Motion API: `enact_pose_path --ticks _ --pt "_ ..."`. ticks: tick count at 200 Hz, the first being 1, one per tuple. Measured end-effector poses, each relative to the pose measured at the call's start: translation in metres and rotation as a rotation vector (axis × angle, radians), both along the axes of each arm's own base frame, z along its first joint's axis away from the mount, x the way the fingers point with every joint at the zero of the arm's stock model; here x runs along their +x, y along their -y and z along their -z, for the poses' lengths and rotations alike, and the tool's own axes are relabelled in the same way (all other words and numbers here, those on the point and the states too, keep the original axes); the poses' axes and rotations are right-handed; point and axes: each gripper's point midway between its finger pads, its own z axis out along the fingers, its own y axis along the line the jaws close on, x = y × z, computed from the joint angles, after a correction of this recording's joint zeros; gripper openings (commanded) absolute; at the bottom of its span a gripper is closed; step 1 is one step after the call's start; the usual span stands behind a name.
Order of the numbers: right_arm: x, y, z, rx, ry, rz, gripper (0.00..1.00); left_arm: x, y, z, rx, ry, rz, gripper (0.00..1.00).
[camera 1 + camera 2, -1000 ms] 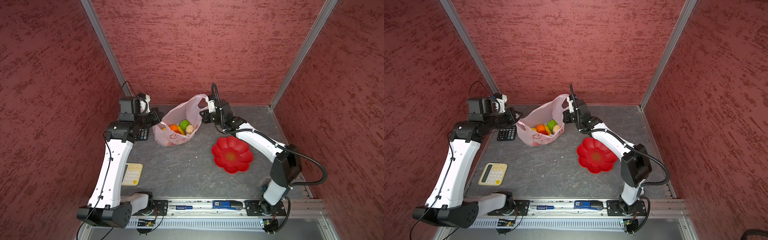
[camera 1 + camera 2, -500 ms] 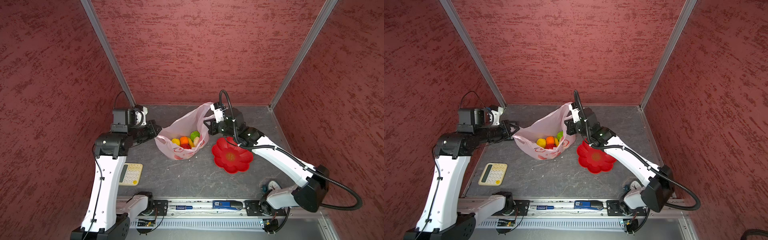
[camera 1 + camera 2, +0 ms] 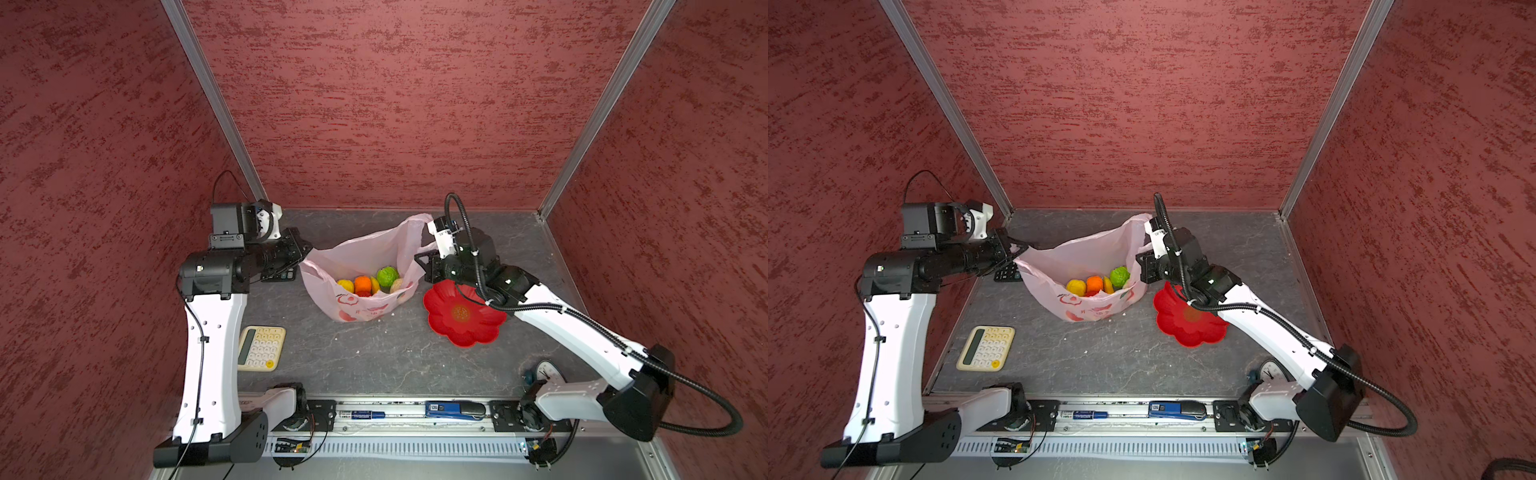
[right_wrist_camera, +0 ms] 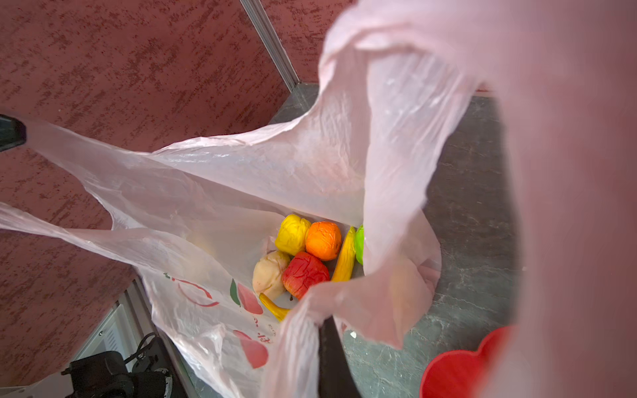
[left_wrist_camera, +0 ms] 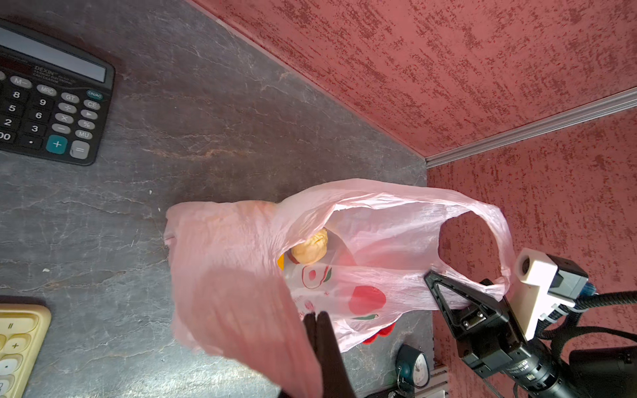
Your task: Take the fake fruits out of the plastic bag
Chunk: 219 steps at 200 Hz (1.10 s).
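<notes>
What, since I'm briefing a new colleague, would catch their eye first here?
The pale-pink plastic bag at mid-table stands out, stretched open between the left gripper and right gripper, each shut on a handle. Inside lie the bright fake fruits; a red flower-shaped dish sits beside it on the right.

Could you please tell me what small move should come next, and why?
Probably the left gripper should let go of the bag: it and the right gripper are both shut on the bag, leaving neither free, while the fruits lie inside its open mouth.
</notes>
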Motion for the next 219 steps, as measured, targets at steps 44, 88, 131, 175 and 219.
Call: enact_pose_path --ticks 44,88,131,175,219 --pt "-0.005 0.004 -0.010 0.010 0.006 0.000 0.00 -0.002 0.003 -0.014 -0.007 0.026 0.019 0.03" --pt "-0.008 0.004 -0.009 0.017 -0.014 0.002 0.00 -0.010 0.005 0.003 -0.017 -0.005 0.029 0.03" --pt "-0.009 0.001 0.036 -0.001 -0.093 0.004 0.00 -0.030 0.007 0.065 -0.037 -0.149 0.026 0.20" --pt "-0.001 -0.014 0.087 -0.029 -0.191 -0.009 0.00 -0.049 0.008 0.096 -0.064 -0.227 0.004 0.68" --pt "0.003 -0.022 0.088 0.002 -0.188 -0.025 0.00 -0.058 0.011 0.078 -0.079 -0.170 0.002 0.96"
